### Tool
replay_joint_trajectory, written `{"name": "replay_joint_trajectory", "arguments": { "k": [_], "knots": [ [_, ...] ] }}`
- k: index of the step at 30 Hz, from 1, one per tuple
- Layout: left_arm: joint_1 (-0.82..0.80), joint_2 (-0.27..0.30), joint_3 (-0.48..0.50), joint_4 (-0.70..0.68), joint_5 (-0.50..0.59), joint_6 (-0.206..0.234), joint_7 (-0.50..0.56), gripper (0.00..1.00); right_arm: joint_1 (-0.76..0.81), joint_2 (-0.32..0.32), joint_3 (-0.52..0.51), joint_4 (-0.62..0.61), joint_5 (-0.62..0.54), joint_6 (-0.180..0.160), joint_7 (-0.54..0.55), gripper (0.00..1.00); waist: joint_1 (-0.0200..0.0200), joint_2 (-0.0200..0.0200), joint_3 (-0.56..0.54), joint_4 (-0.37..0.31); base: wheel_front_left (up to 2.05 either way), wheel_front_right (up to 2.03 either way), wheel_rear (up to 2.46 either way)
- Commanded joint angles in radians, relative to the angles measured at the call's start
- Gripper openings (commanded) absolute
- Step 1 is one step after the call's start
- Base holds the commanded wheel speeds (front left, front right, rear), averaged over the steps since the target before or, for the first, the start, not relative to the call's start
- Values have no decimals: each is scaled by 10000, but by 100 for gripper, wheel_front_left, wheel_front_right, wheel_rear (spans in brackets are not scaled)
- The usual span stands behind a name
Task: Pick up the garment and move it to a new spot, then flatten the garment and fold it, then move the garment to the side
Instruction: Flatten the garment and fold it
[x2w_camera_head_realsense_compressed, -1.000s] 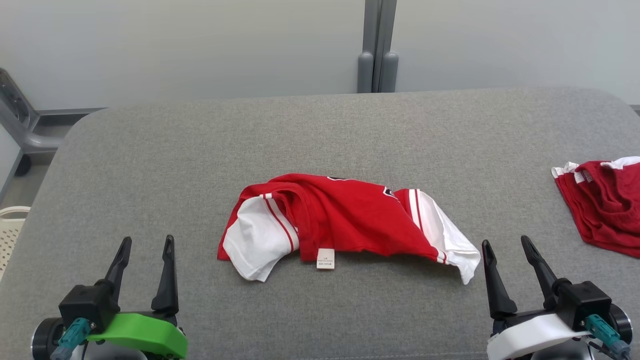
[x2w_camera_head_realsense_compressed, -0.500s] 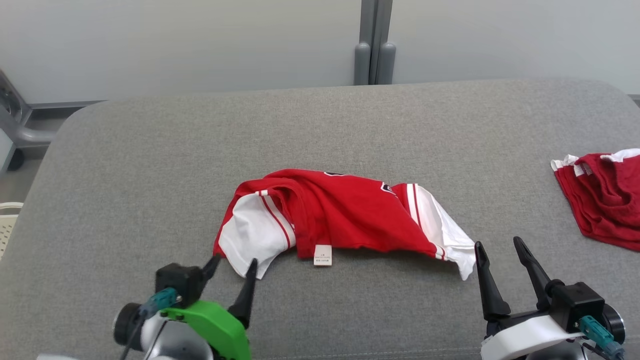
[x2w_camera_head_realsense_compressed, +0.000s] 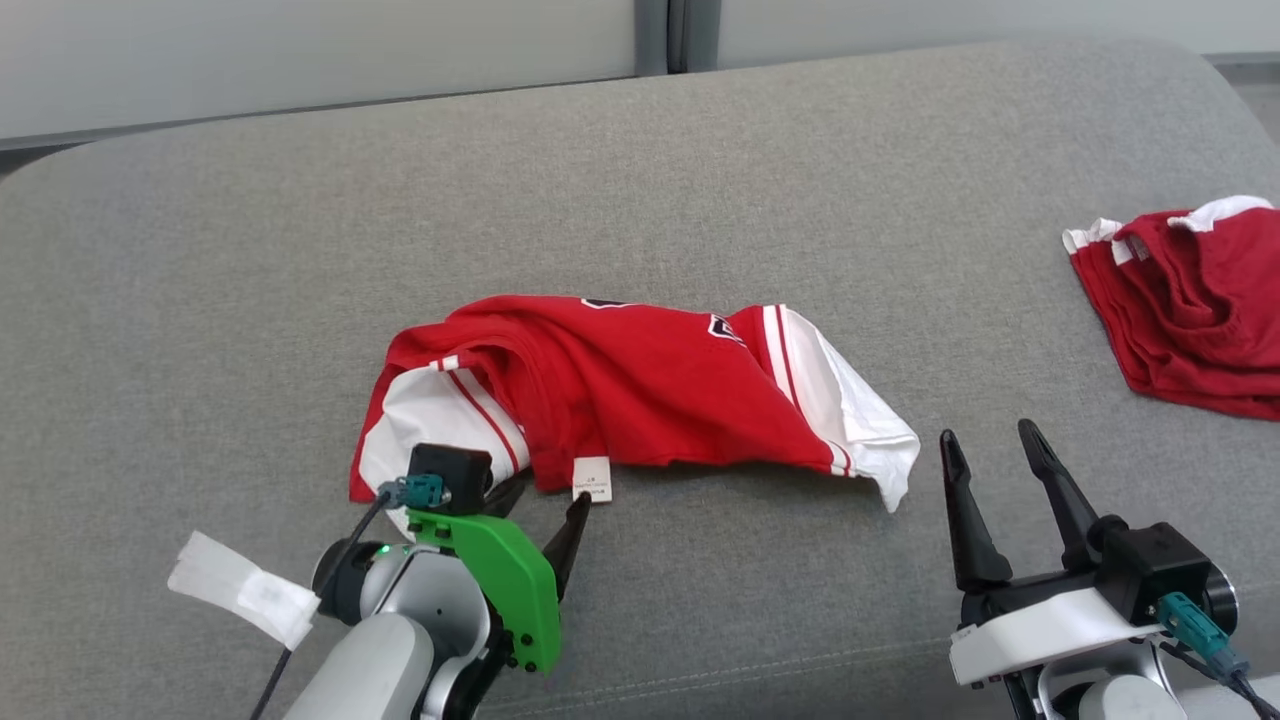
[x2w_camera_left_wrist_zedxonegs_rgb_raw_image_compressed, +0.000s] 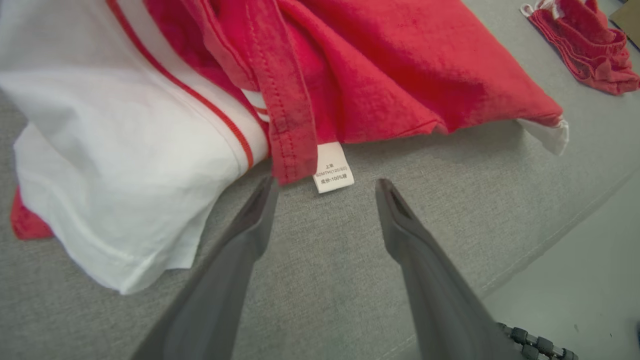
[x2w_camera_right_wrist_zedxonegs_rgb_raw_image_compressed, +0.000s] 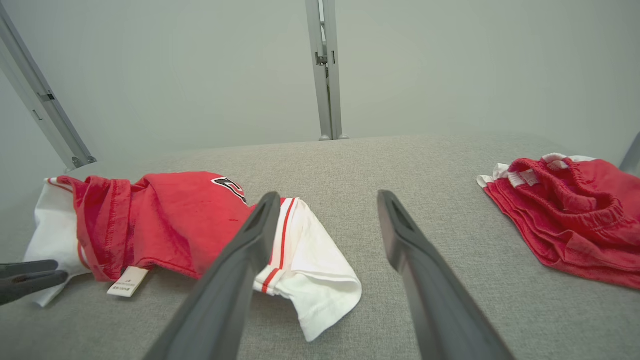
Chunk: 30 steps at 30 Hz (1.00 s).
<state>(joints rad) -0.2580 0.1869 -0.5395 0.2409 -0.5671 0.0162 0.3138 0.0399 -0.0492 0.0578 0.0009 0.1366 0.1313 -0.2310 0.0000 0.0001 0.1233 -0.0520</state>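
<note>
Shirt (x2w_camera_head_realsense_compressed: 640, 390): likely light, limp, bunches easily. Pinch red hem (x2w_camera_left_wrist_zedxonegs_rgb_raw_image_compressed: 287, 125) beside label (x2w_camera_left_wrist_zedxonegs_rgb_raw_image_compressed: 333, 167), centre frame. Left gripper (x2w_camera_left_wrist_zedxonegs_rgb_raw_image_compressed: 326, 182) fingers apart there; right gripper (x2w_camera_head_realsense_compressed: 985, 432) likewise apart.

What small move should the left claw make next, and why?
Probably ease the left claw forward a little and close on the hem of the shirt. It is open, its tips at the edge of the red hem beside the white label, and the shirt lies crumpled, not yet lifted.

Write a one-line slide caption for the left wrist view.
Open left hand poised at the hem of a crumpled red-and-white shirt, its white label between the fingertips.
</note>
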Motion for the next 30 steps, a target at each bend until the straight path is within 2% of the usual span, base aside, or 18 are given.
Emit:
{"name": "replay_joint_trajectory", "arguments": {
  "k": [1, 8, 9, 10, 12, 13, 17, 21, 26, 30],
  "knots": [
    [-362, -23, 84, 276, -12, -51, -68, 100, -183, -26, -3, 63, 86, -12, -103, 100, 0, -1, 631, -546, 0, 0, 0],
    [-1060, -160, 219, 1284, -130, -217, -330, 100, -486, -25, -59, 208, 113, -12, -245, 100, 0, -1, 990, -761, 0, 0, 0],
    [-1098, -196, 246, 1381, -163, -226, -388, 91, -501, -25, -64, 223, 110, -12, -261, 100, 0, -1, 998, -764, 0, 0, 0],
    [-1157, -200, 279, 1442, -117, -180, -499, 65, -506, -23, -73, 239, 107, -12, -262, 100, 0, -1, 1010, -767, 0, 0, 0],
    [-1214, -209, 302, 1621, -104, -172, -610, 29, -546, -23, -93, 275, 105, -12, -288, 100, 0, -1, 1020, -754, 0, 0, 0],
    [-1267, -210, 341, 1683, -64, -111, -718, 0, -581, -23, -87, 289, 111, -12, -298, 100, 0, -1, 1024, -745, 0, 0, 0],
    [-1345, -236, 299, 1843, -30, -155, -899, 0, -637, -25, -94, 332, 97, -12, -316, 100, 0, -1, 1017, -680, 0, 0, 0],
    [-1049, -173, 183, 1336, -138, -359, -941, 0, -584, -26, -174, 386, 96, -12, -338, 100, 0, -1, 901, -574, 0, 0, 0],
    [-370, 261, 17, -278, -512, -727, -420, 0, -444, -23, -255, 444, 193, -12, -344, 100, 0, -1, 743, -329, 0, 0, 0],
    [225, 814, 25, -1886, -892, -816, 189, 0, -449, -26, -289, 459, 220, -12, -336, 100, 0, -1, 700, -96, 0, 0, 0]
  ]
}}
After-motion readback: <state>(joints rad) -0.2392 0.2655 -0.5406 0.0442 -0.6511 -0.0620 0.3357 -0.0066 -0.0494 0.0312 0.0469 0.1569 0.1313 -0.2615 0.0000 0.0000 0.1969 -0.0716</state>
